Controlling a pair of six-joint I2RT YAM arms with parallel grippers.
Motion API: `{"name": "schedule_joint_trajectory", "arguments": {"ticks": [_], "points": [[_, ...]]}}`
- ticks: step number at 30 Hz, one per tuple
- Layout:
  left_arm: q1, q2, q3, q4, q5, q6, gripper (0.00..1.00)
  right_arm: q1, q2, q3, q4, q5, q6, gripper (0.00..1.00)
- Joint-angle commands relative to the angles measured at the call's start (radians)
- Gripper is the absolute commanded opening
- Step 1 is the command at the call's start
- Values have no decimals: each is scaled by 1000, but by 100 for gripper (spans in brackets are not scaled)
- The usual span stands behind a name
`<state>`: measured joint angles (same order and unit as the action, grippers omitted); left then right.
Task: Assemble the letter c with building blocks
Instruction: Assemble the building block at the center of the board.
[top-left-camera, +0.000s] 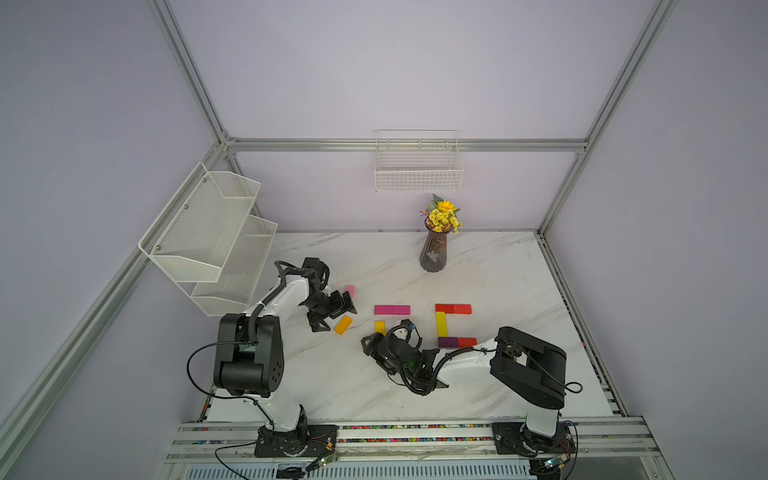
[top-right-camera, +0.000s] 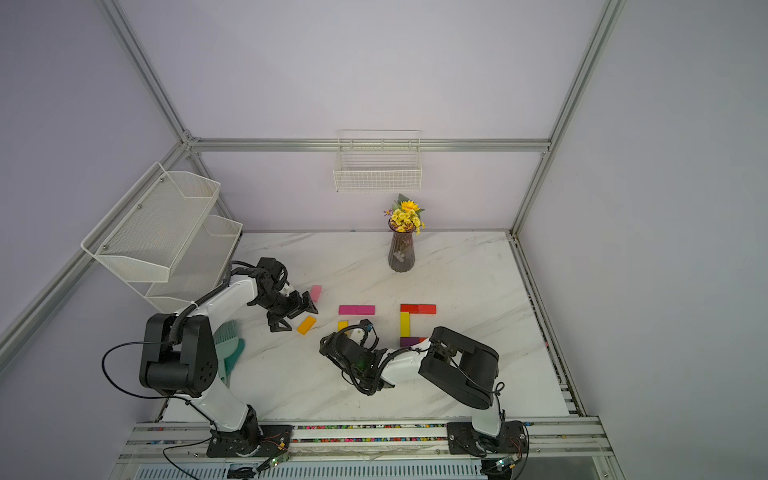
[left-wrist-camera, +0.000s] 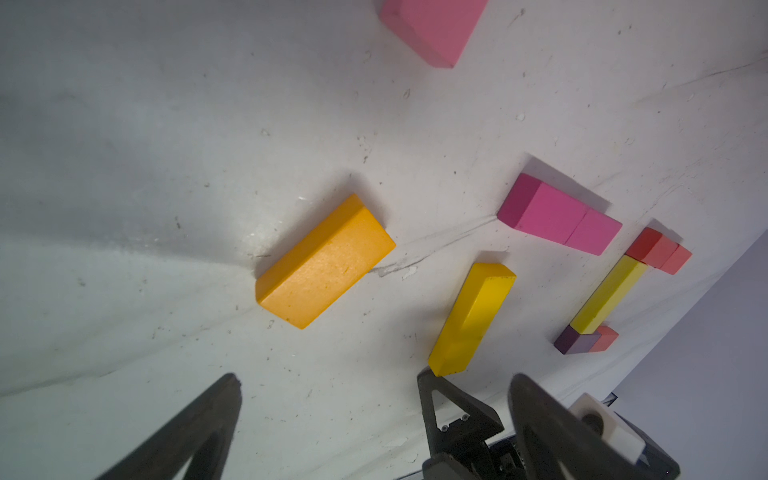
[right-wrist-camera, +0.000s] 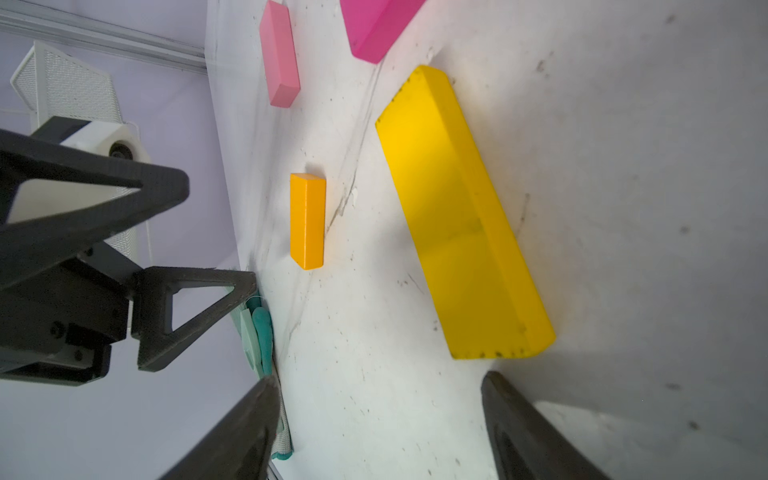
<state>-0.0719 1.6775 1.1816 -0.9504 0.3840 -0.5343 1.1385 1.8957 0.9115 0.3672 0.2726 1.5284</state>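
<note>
The white marble-patterned desk (top-left-camera: 498, 270) carried everything. A two-tier white mesh rack (top-left-camera: 208, 232) hung over its far left corner, and a dark ribbed glass vase of yellow flowers (top-left-camera: 434, 249) stood near the back edge. The left gripper (top-left-camera: 336, 319) hovered over the left part of the desk with its jaws spread fully wide and empty. The right gripper (right-wrist-camera: 378, 378) sat low near the middle, its jaws well apart and holding nothing. The near end of a long yellow block (right-wrist-camera: 457, 208) lay just ahead of its fingertips. That block's far end stopped just short of two magenta blocks (top-left-camera: 392, 309) laid end to end. To the right, a yellow-green long block (top-left-camera: 441, 324) joined two red blocks (top-left-camera: 454, 308) behind it with a purple block (top-left-camera: 447, 342) and a single red block (top-left-camera: 467, 342) in front, forming a C. An orange rectangular block (top-left-camera: 343, 324) lay loose and askew just beside the left gripper, and a pale pink block (top-left-camera: 350, 291) lay just behind it.
</note>
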Motion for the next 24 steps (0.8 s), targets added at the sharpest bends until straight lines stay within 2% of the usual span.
{"name": "schedule_joint_trajectory", "arguments": {"ticks": [1,24], "points": [[10,-21,18,10,27,16,100,-16,34,1,-27,0,41,79],[11,48,91,9,49,7,100,-97,82,56,-16,-116,1,79]]}}
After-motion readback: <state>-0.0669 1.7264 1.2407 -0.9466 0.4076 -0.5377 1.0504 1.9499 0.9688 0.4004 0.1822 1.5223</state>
